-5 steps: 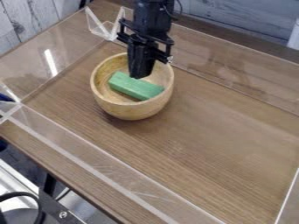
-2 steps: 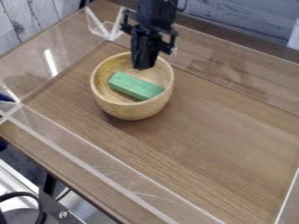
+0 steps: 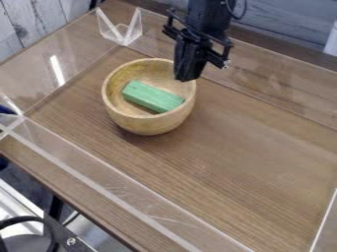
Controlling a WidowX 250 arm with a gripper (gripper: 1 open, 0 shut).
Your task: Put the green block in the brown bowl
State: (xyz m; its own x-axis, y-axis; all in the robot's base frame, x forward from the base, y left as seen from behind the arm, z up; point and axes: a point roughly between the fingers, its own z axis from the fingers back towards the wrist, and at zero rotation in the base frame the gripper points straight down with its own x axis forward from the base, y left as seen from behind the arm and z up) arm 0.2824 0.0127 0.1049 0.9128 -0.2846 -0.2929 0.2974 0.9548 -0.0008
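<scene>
Jaws pressed together, gripping nothing — the black gripper (image 3: 190, 73) points steeply down above the far right rim of the bowl. Nearest the camera runs the clear plastic wall (image 3: 79, 175) edging the wood-grain tabletop (image 3: 224, 167). Beyond it sits the round light-brown wooden bowl (image 3: 129, 117), and the small bright green rectangular block (image 3: 154, 97) lies inside it — flat on the bottom, angled diagonally.

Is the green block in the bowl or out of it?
In. The green block lies flat inside the brown bowl, below its rim, with nothing gripping it.
</scene>
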